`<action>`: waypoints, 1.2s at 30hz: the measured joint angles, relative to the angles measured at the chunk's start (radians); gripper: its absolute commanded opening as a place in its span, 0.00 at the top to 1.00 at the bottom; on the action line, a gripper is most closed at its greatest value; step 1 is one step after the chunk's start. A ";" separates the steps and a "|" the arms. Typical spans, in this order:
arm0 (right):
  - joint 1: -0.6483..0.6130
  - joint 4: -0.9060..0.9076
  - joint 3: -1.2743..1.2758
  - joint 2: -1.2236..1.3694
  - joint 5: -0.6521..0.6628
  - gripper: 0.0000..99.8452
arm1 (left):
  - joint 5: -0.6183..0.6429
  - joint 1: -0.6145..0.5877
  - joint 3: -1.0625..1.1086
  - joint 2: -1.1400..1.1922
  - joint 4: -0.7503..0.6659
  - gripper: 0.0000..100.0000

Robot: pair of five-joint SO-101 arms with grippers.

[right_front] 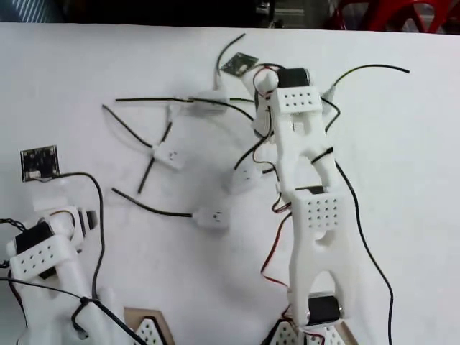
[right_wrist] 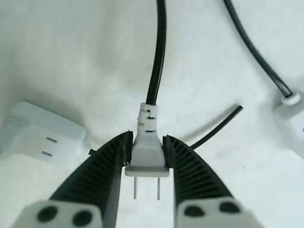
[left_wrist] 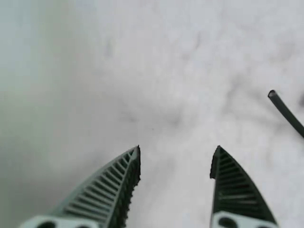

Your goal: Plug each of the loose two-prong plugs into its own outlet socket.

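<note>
In the right wrist view my right gripper is shut on a white two-prong plug. The plug's prongs point back toward the camera and its black cord runs away over the table. A white outlet socket with two slots lies close beside the gripper, and part of another white piece lies on the other side. My left gripper is open above bare white table, with a loose black cord end nearby. From above, the right arm stretches to the far middle of the table. The left arm sits at the near left.
Several white plug and socket pieces with short black cords lie scattered mid-table: one nearest, one where cords cross, one beside the right arm, one farther back. The white table has free room at right.
</note>
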 measured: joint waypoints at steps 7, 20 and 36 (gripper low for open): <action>0.014 0.054 0.002 -0.132 -0.081 0.98 | 0.000 0.000 0.000 0.000 0.000 0.75; 0.023 0.037 0.792 -0.654 -0.087 0.98 | 0.000 0.000 0.000 0.000 0.000 0.75; -0.029 -0.272 1.442 -0.980 -0.063 0.88 | 0.000 0.000 0.000 0.000 0.000 0.75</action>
